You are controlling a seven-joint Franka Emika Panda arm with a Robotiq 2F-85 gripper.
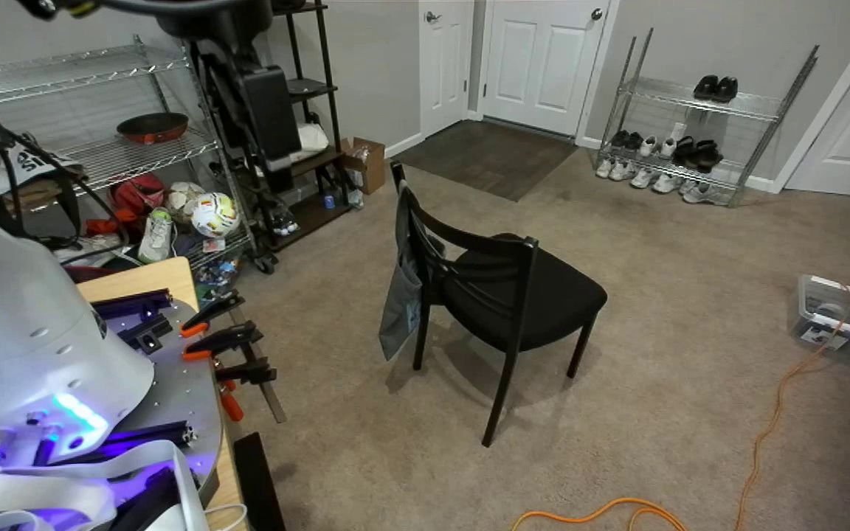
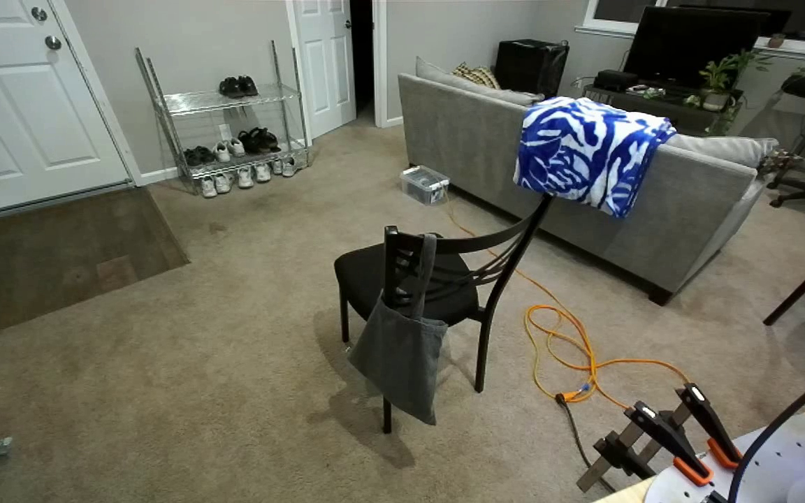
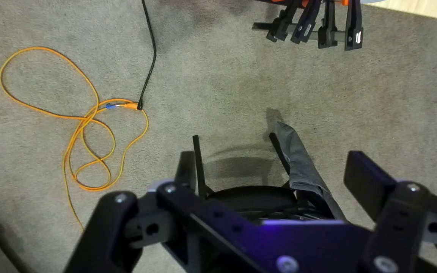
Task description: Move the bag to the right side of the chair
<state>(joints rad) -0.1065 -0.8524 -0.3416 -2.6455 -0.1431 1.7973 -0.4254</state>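
The black, block-shaped fingers (image 3: 368, 182) are spread wide apart, and nothing is gripped by them. Well below them, in the gap seen between them in the wrist view, the limp grey fabric tote bag (image 2: 402, 356) is hung by its long handle (image 2: 425, 276) at one end of the curved backrest (image 1: 462, 233) of the black chair (image 1: 558, 295) with thin legs and flat seat; it is nearer to one finger. The opposite end, nearer to the other, is judged to be the right side that is meant. The step in hand is therefore taken to be the reach for the bag, which has not yet been grasped. Next, the fingers should be lowered to the handle, just beside the post (image 2: 390, 262), and closed on its fabric, without the backrest being pinched. Then the handle must be raised clear before it is carried across; how exactly it is looped there cannot be told.
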